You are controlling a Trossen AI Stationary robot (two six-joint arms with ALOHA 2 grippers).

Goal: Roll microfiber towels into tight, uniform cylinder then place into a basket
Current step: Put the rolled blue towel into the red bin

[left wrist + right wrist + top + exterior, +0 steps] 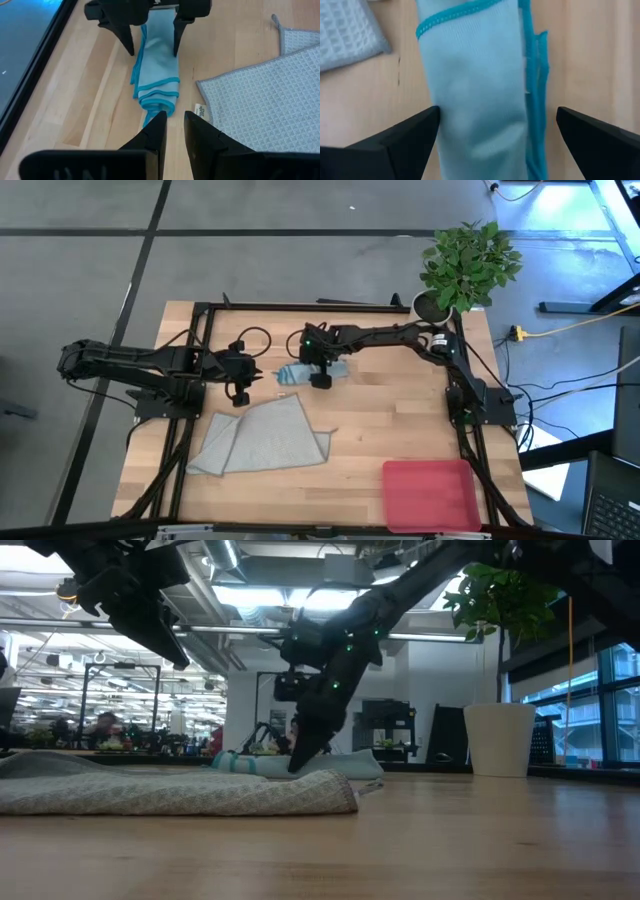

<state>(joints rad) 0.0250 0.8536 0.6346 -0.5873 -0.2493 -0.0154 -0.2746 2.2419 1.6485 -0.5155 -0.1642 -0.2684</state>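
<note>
Table (pixel 380 430): we work on a pale wooden butcher-block top inside a dark metal frame; the wood looks smooth, so we judge thin cloth will slide on it easily.
Room: we see a grey floor with dark lines around the table, a potted plant (pixel 468 265) at the far right corner, and an open workshop hall beyond in the low view.
Grey-green towel (pixel 262 438): we find the larger waffle-weave cloth lying loosely folded, unrolled, at the near-left part of the table, well apart from the basket.
Basket (pixel 430 495): our pink tray sits at the near right edge with nothing in it.
Teal towel (pixel 157 75): we see the smaller cloth lying between the two grippers near the table's middle, folded into a long narrow band, its near end curled over; the grey-green towel's white tag (pixel 201 110) lies beside that end.
Handling: we judge it light, limp and soft; we would take it at the curled end, across the full width, keeping tension so the roll stays tight.
Right gripper (pixel 497 142): we hold it low over the middle of the band, fingers spread wider than the cloth and straddling it, gripping nothing.
Left gripper (pixel 172 130): ours sits just short of the curled end, fingers almost together with a slim gap, holding nothing.
</note>
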